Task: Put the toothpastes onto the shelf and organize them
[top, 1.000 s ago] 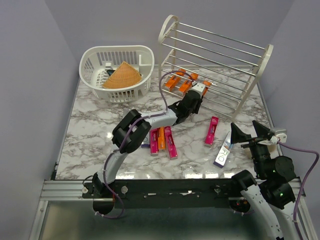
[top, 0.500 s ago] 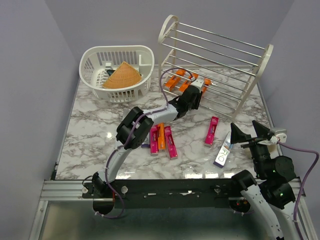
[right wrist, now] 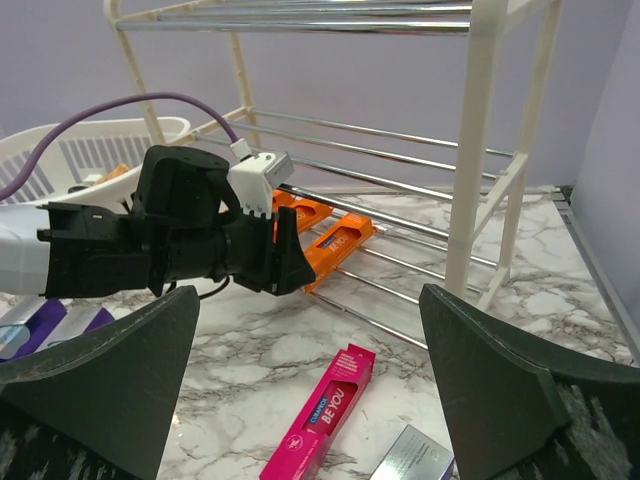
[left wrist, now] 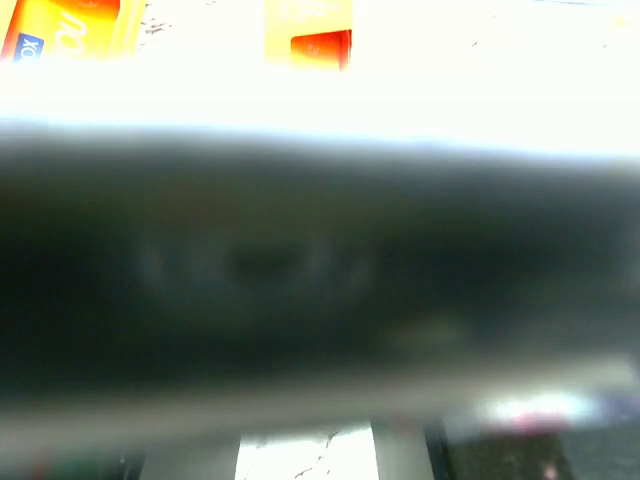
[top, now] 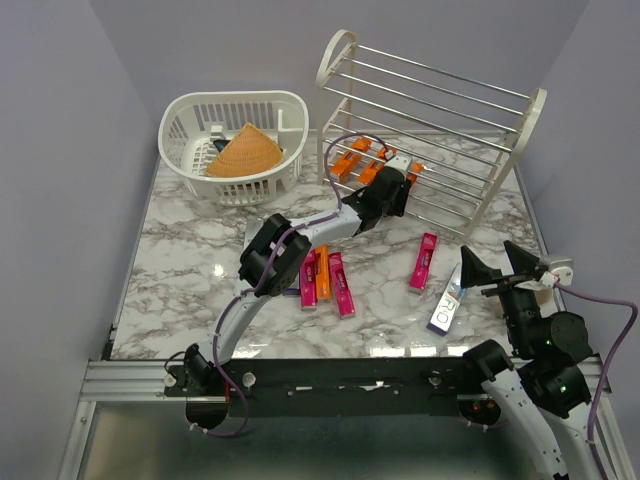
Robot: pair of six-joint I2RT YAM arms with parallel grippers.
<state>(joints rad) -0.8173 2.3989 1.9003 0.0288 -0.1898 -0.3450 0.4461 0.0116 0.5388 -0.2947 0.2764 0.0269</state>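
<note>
The cream shelf stands at the back right, also in the right wrist view. Three orange cartons lie on its lowest rods. My left gripper reaches in among them; its tip is next to an orange carton, and its jaws are about half open. The left wrist view is dark blur, with orange cartons at the top. A pink carton and a silver carton lie by my right gripper, which is open and empty.
A white basket with a tan woven cone stands at the back left. Pink, orange and purple cartons lie together on the marble under the left arm. The purple cable loops over the left arm.
My left gripper has pushed a little farther into the shelf's lowest tier. The cartons and the right arm have not moved.
</note>
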